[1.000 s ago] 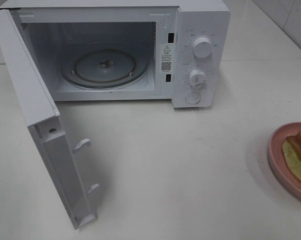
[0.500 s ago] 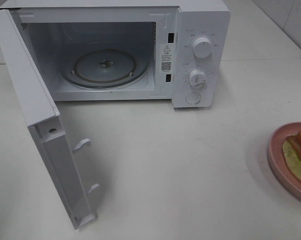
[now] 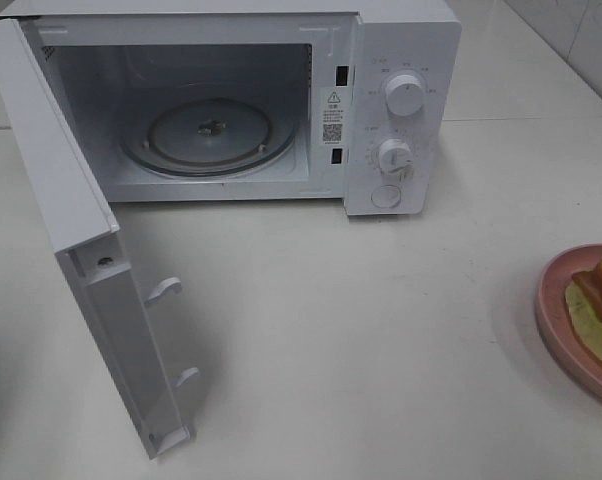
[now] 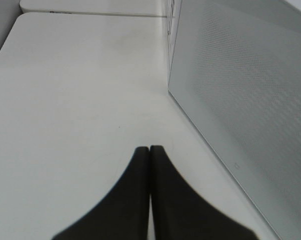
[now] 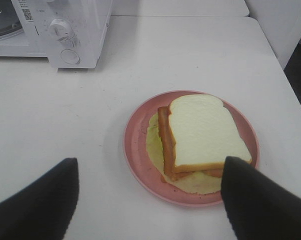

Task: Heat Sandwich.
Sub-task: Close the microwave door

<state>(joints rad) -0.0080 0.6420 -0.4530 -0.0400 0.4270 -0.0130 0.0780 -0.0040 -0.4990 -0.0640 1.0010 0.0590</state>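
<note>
The sandwich [image 5: 205, 132], white bread over reddish meat strips and a pale yellow layer, lies on a round pink plate [image 5: 140, 150]. In the exterior high view only part of the sandwich [image 3: 601, 300] and plate [image 3: 551, 310] shows at the right edge. My right gripper [image 5: 150, 200] stands open just short of the plate, nothing between its fingers. My left gripper [image 4: 149, 150] is shut with its dark fingertips pressed together and empty, low over the table beside the microwave's open door [image 4: 240, 100]. Neither arm shows in the exterior high view.
The white microwave [image 3: 401, 110] stands at the back with its door [image 3: 91, 260] swung wide open toward the front left. A glass turntable [image 3: 209, 135] lies inside the empty cavity. Two knobs [image 3: 405, 95] sit on its right panel. The white table [image 3: 361, 340] spreads between microwave and plate.
</note>
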